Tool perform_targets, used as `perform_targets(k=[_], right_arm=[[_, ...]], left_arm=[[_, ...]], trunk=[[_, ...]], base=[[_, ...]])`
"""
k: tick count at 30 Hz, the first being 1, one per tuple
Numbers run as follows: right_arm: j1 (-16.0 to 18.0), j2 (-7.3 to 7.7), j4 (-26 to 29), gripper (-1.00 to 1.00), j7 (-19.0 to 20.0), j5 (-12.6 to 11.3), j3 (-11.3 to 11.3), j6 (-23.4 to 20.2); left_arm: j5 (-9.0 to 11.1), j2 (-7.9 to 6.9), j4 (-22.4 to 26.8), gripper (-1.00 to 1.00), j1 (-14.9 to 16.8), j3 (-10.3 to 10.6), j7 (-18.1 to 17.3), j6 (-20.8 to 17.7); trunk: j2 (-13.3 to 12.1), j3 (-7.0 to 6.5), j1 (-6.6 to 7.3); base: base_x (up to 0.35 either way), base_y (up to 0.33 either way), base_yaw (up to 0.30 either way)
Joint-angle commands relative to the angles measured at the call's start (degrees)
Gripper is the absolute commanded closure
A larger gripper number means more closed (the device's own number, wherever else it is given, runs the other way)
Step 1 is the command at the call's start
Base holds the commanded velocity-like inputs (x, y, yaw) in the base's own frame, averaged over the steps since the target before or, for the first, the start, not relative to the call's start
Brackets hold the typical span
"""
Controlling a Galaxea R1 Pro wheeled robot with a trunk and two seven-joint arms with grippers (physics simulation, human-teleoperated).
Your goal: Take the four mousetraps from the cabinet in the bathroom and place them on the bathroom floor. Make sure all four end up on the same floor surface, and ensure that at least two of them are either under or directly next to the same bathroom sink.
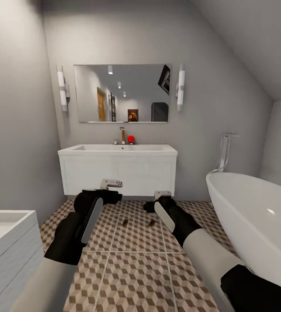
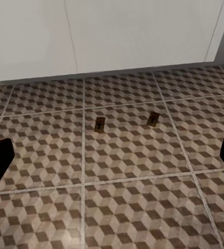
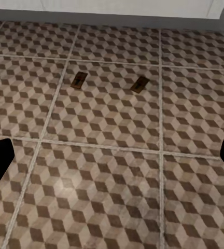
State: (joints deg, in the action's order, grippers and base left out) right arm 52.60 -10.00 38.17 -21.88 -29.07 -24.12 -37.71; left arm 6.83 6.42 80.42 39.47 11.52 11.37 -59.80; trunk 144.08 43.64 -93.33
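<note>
The cube-patterned bathroom floor (image 1: 136,268) carries two mousetraps (image 1: 125,222) (image 1: 151,222) side by side, apart, near the sink cabinet.

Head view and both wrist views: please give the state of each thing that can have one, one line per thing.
Left mousetrap: flat on the bathroom floor, before the sink vanity.
Right mousetrap: flat on the same floor, apart from the first.
Left gripper: open, empty.
Right gripper: open, empty.
Wall lamps: lit.
Bathtub: empty.
</note>
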Motion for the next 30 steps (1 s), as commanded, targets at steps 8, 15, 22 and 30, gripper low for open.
perform_targets(k=[8,15,22,30], right_arm=[[-0.1,0.07,-0.3,-1.00,-0.5,-0.6,-0.2,0.0],[-1.1,0.22,-0.3,-1.00,-0.5,-0.7,-0.1,0.1],[-2.2,0.30,-0.4,-1.00,-0.5,-0.8,-0.1,0.1],[-2.5,0.31,-0.4,-1.00,-0.5,-0.8,-0.1,0.1]], left_arm=[[0.5,0.00,-0.1,-1.00,-0.1,0.1,0.6,-0.2],[0.5,0.00,-0.2,-1.00,-0.6,0.1,0.6,-0.2],[0.4,0.00,-0.4,-1.00,-0.9,0.1,0.6,-0.2],[0.5,0.00,-1.0,-1.00,-1.3,0.1,0.6,-0.2]], trunk=[[-0.1,-2.35,0.21],[-0.2,-4.12,0.39],[-0.3,-5.74,0.57],[-0.4,-7.53,0.78]], base=[[0.000,0.000,0.000],[0.000,0.000,0.000],[0.000,0.000,0.000],[0.000,0.000,0.000]])
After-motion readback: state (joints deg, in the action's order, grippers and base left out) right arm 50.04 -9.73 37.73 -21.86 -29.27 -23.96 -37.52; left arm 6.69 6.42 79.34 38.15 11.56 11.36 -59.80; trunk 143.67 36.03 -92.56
